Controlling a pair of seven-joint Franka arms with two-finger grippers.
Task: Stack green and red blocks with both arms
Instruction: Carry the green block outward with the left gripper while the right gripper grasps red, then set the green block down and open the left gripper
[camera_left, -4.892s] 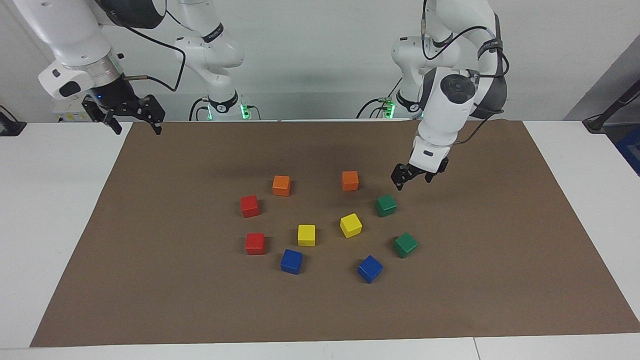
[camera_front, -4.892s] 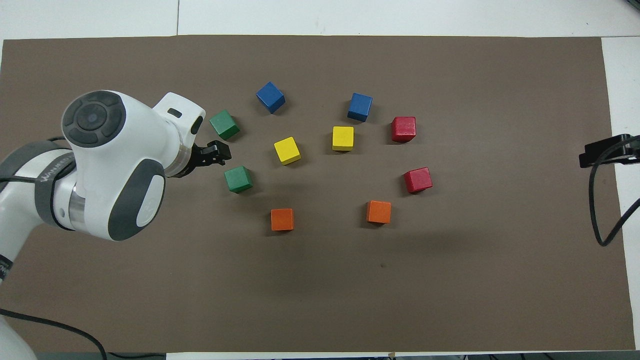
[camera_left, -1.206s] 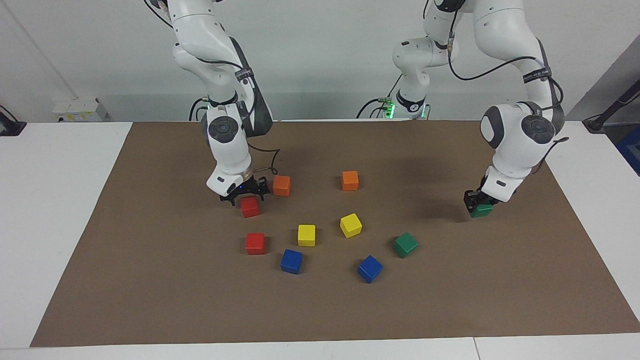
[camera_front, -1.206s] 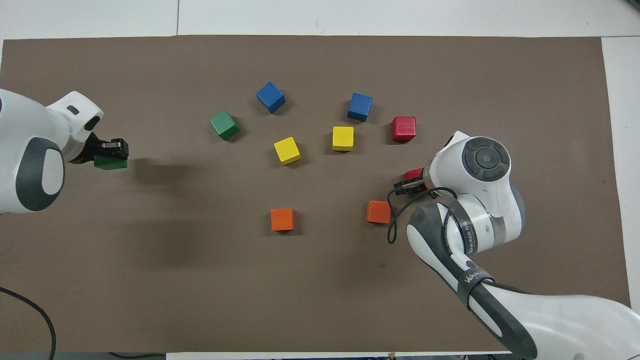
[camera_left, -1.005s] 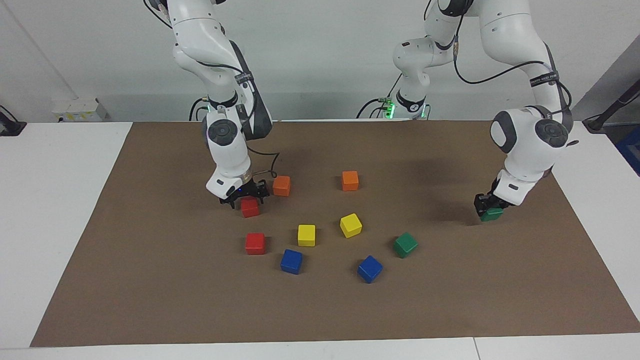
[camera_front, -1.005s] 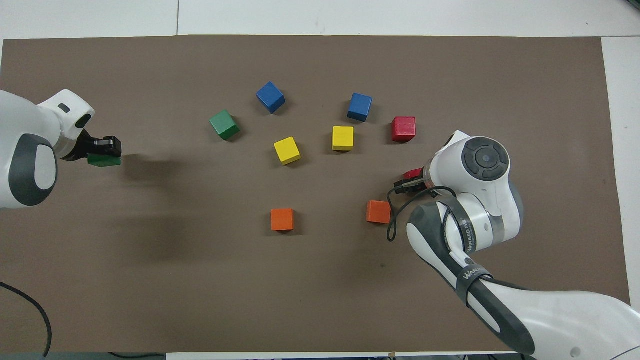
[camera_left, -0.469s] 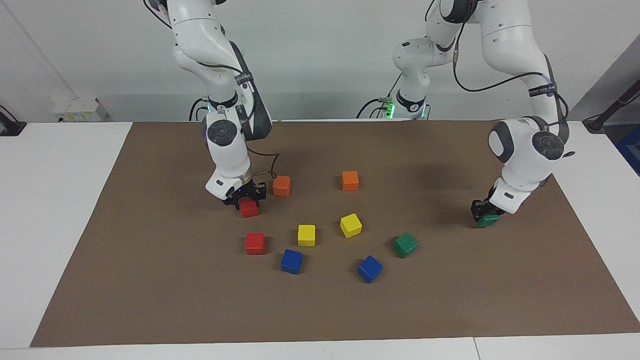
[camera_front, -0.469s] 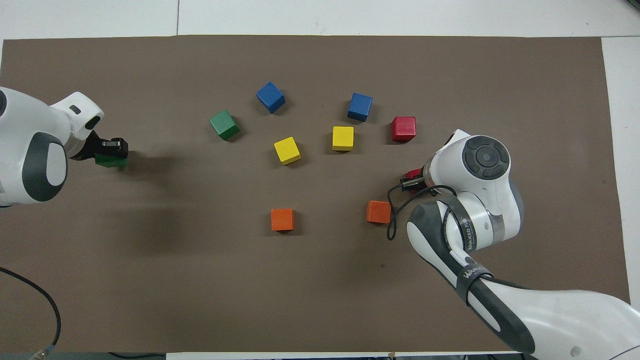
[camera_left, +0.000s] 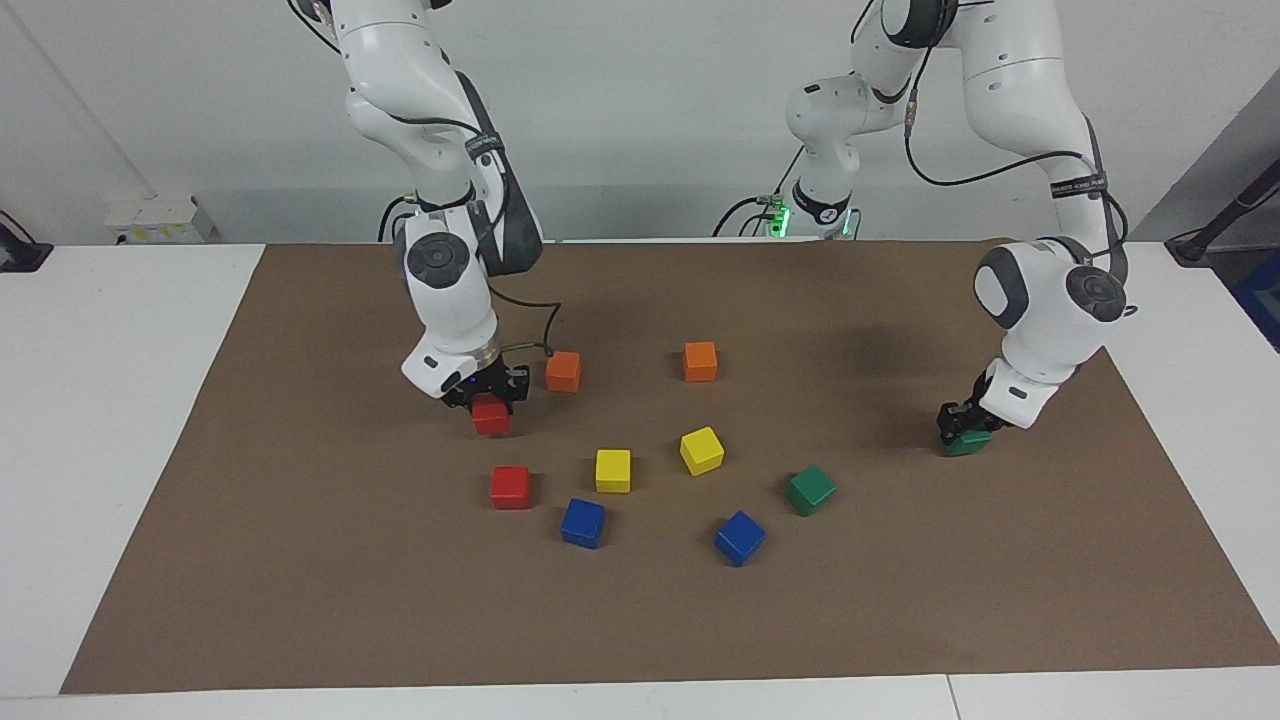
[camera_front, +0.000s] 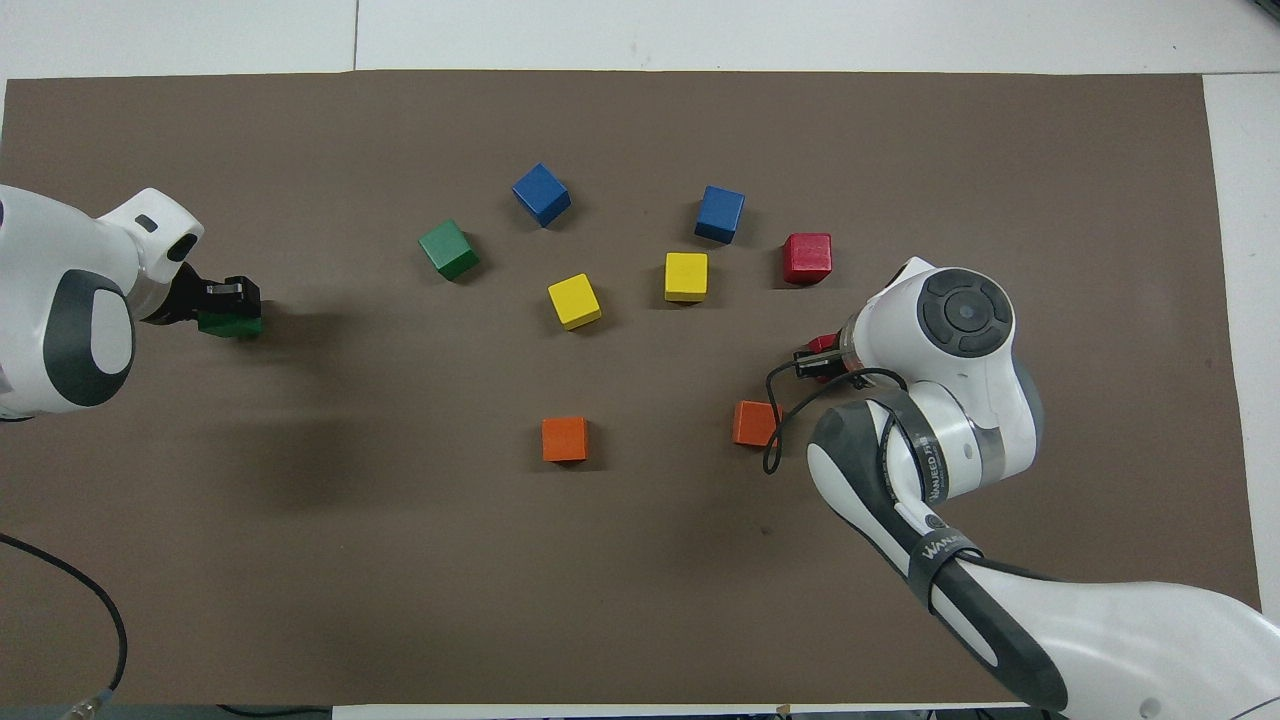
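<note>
The right end effector (camera_left: 487, 392) is gripping a red cube (camera_left: 490, 414), its fingers closed on the cube's sides; in the overhead view the wrist is hiding most of that cube, leaving only a red sliver showing (camera_front: 822, 345); whether the cube is resting on the brown mat (camera_left: 300, 560) or is just off it is hard to tell. The left end effector (camera_left: 958, 425) is clamped on a green cube (camera_left: 967, 441) low at the mat toward the left arm's end of the table (camera_left: 90, 420), the cube's top half covered by the fingers. The second red cube (camera_left: 510, 487) is sitting square to the table edge, farther from the robots than the held one; the second green cube (camera_left: 811, 489) is lying turned at an angle beside a blue cube (camera_left: 740, 538). Cubes having no long axis, only their turn is showing. Lettering on the right arm's grey band (camera_front: 935, 470) is too slanted to read with certainty.
</note>
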